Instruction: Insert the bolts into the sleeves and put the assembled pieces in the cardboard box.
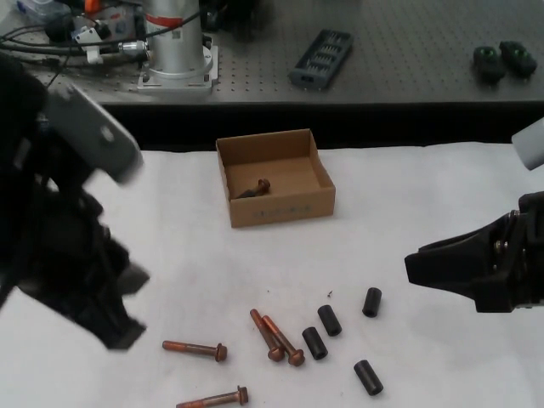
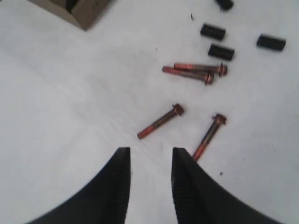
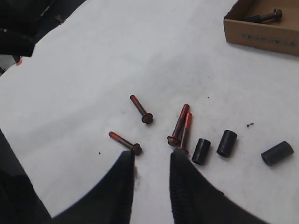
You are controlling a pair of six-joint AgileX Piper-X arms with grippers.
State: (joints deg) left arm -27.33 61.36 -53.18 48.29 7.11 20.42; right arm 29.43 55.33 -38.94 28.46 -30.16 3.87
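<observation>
Where a white sheet (image 1: 170, 229) covers the bench, a grey perforated table (image 1: 408, 42) runs behind it, carrying a metal post base (image 1: 174, 55) and a black tray (image 1: 321, 58). The left arm (image 1: 59, 255) looms dark at the near left edge. Its left gripper (image 2: 150, 153) hangs over bare sheet, fingers parted with nothing between them. The right gripper (image 1: 412, 259) juts in from the right, its fingers likewise apart and empty. The cardboard box (image 1: 280, 208) sits mid-sheet and holds one assembled piece (image 1: 252, 189). Nearer than the box, four bolts (image 1: 195, 348) lie loose, two of them touching, with four black sleeves (image 1: 330, 320) just beside them.
</observation>
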